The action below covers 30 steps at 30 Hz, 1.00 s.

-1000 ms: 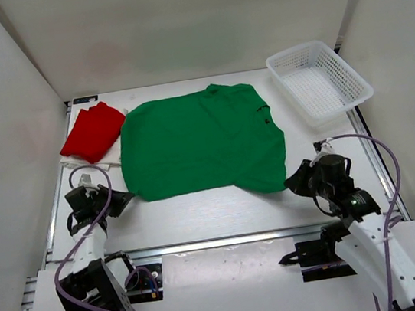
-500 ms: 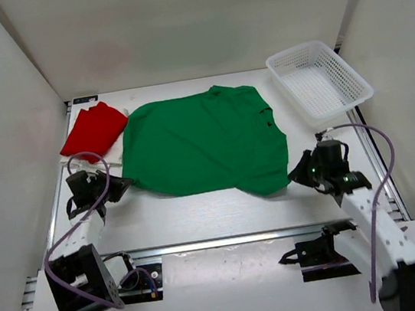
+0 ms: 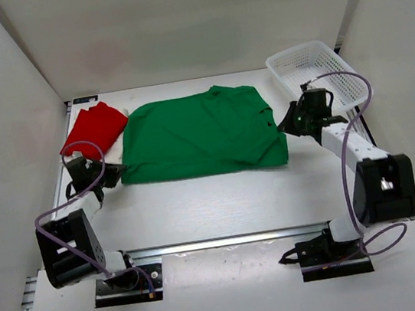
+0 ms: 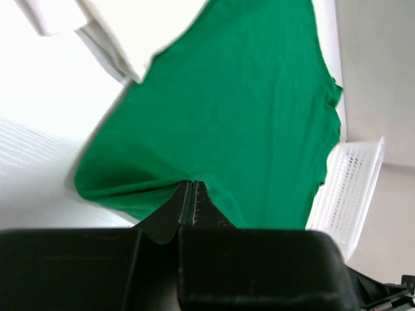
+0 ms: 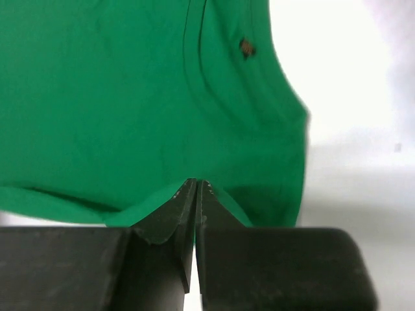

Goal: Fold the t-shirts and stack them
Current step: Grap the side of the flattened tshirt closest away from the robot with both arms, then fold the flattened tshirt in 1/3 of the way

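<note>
Your left gripper [image 3: 115,172] is closed tight, pinching the left edge of the green t-shirt [image 3: 197,135]. Your right gripper [image 3: 283,123], also closed, pinches its right edge. The shirt lies mid-frame on the bench [image 3: 221,200], with the red t-shirt [image 3: 93,130] at upper left.

From my end the whole workspace is basically a white box: a plain white back wall [image 3: 189,26], plus a left wall [image 3: 4,138] and a right wall [image 3: 400,43] closing in a white table [image 3: 214,205]. Lighting is soft and even with only faint shadows, though the tabletop blows out to pure white in the wrist views. Along the near edge of the table runs a silver metal rail [image 3: 227,239], and in front of it sits a flat white board [image 3: 229,307].
</note>
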Each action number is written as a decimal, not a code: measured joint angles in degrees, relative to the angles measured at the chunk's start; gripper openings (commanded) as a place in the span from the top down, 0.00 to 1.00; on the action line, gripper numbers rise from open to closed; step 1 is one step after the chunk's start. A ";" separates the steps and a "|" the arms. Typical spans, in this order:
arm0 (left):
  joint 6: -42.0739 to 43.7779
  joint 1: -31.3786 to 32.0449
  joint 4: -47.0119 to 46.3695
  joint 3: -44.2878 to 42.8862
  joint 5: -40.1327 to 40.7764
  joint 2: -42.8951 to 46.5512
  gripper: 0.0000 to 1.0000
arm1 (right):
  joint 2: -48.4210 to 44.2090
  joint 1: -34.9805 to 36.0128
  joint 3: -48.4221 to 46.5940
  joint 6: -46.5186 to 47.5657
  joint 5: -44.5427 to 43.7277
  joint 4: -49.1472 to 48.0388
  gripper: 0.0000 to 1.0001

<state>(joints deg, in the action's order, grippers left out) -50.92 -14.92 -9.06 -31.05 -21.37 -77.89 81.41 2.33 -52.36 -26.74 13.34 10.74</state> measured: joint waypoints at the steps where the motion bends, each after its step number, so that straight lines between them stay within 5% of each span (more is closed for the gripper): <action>1: -0.07 -0.07 -0.09 -0.31 0.37 -0.81 1.00 | 1.95 -0.26 -1.53 0.04 0.09 -0.09 1.00; 11: -0.13 0.04 -1.66 -6.29 2.34 -9.53 0.99 | 23.56 -0.35 -23.08 2.32 1.36 -0.17 1.00; 15: -0.02 -0.04 -1.73 -6.36 2.67 -10.97 0.78 | 30.18 -0.02 -30.03 3.43 1.97 0.83 1.00; 18: -0.09 -0.52 -2.01 -6.38 2.12 -10.99 0.54 | 33.53 0.26 -33.86 3.96 1.99 1.18 0.81; 20: -0.09 -0.92 -1.53 -6.51 1.55 -10.69 0.51 | 33.92 0.31 -34.69 4.17 2.12 1.60 0.66; 23: 1.25 -1.18 0.87 -6.51 1.46 -7.69 0.50 | 31.65 0.46 -32.87 4.46 2.40 0.63 0.61; 25: 2.93 -0.81 2.82 -6.19 1.60 -3.78 0.46 | 26.84 0.61 -27.04 4.33 2.40 -1.27 0.68; 27: 4.52 -0.20 3.37 -4.20 1.77 1.05 0.48 | 19.87 0.61 -18.51 4.02 2.49 -3.72 1.00; 30: 5.25 0.09 3.08 0.96 1.42 5.97 0.48 | 8.07 0.61 -3.28 1.20 2.60 -9.86 1.00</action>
<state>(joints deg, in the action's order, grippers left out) -45.67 -14.83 -5.98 -30.09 -19.94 -71.92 89.47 2.94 -55.64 -25.54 15.94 0.89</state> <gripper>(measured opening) 0.527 0.008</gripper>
